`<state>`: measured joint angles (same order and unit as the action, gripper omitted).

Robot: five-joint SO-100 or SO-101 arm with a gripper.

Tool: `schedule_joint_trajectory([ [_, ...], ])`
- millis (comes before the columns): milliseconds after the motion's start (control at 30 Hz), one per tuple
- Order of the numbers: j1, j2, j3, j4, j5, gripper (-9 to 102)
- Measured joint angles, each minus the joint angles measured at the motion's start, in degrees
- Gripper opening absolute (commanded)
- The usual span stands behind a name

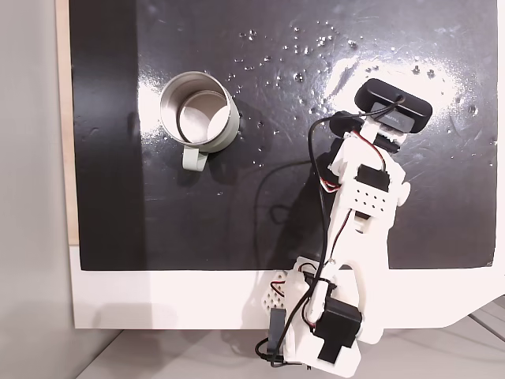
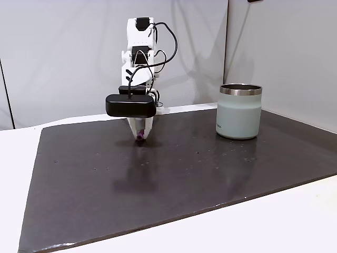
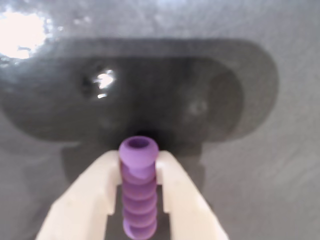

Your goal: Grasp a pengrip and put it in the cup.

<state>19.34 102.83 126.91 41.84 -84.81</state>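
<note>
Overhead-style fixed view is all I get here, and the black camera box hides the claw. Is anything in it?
Observer: Yes. In the wrist view the claw is shut on the purple pengrip, one white finger on each side.
Operator: Is it off the mat?
Observer: Barely, if at all. In the side fixed view the pengrip sits at the fingertips right down at the dark mat; I cannot tell if it touches.
Operator: Does the cup stand upright?
Observer: Yes, the cup stands upright on the mat, to the right of the claw in that side view, well apart from it.
</note>
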Motion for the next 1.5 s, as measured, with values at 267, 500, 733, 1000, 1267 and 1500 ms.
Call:
schedule_joint_trajectory([
  [267,-7.29,4.39,-10.20,15.21,7.56,0],
  [500,-19.42,21.01,-7.91,28.39,15.03,0],
  [733,-33.49,33.05,-9.05,40.78,27.51,0],
  [1000,-44.03,26.46,-24.61,44.65,44.82,0],
  [1267,-51.15,8.79,-46.41,44.82,62.23,0],
  [1500,-50.80,-6.77,-63.46,44.82,71.19,0],
])
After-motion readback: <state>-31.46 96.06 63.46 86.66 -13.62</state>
